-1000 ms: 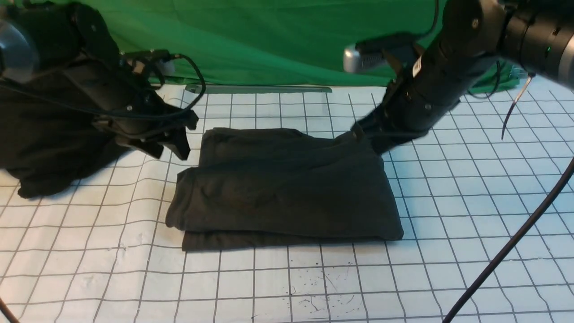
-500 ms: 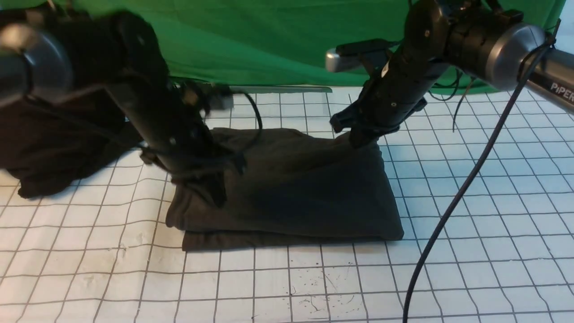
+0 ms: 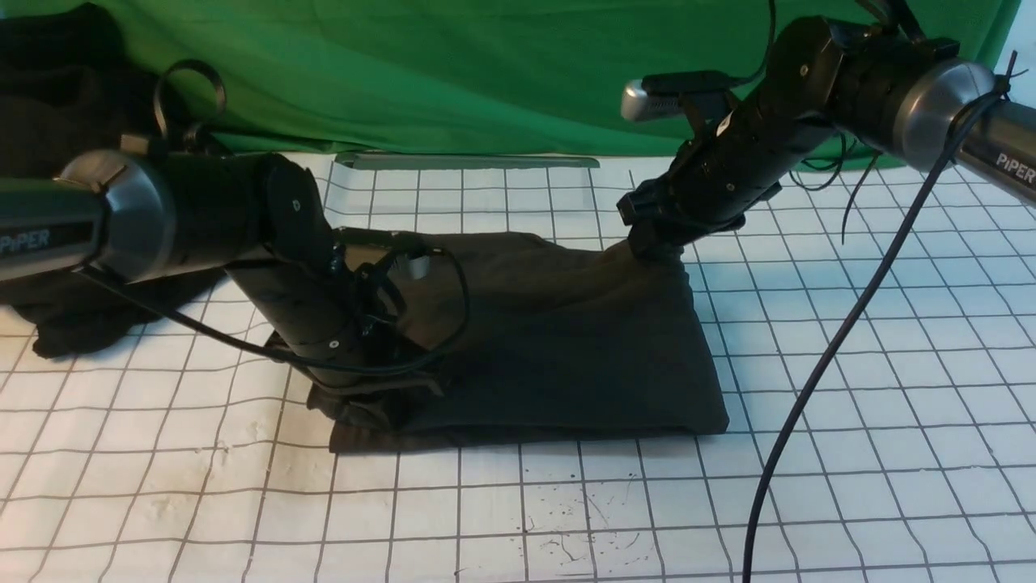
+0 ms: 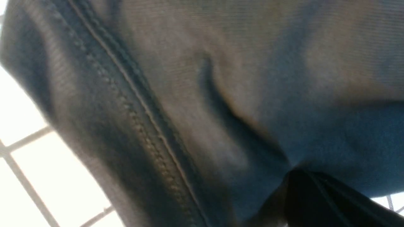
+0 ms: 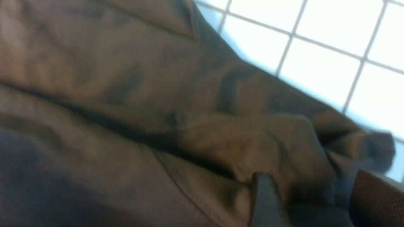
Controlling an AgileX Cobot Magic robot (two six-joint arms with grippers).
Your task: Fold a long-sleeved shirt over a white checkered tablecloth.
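Now the long-sleeved shirt (image 3: 558,340) lies as a folded rectangle in the middle of the white checkered tablecloth (image 3: 850,421) on the worktop. Our right gripper (image 3: 654,247) is part open at a bunch of cloth at the far right corner, which tents up toward it. Our left gripper (image 3: 376,401) is pressed into the near left corner; we cannot tell whether it has closed on fabric. To fold well, we judge both corners need a firm hold on every layer and should be carried across together at even height. How many layers lie at each gripper is hidden, and both wrist views are blurred close-ups.
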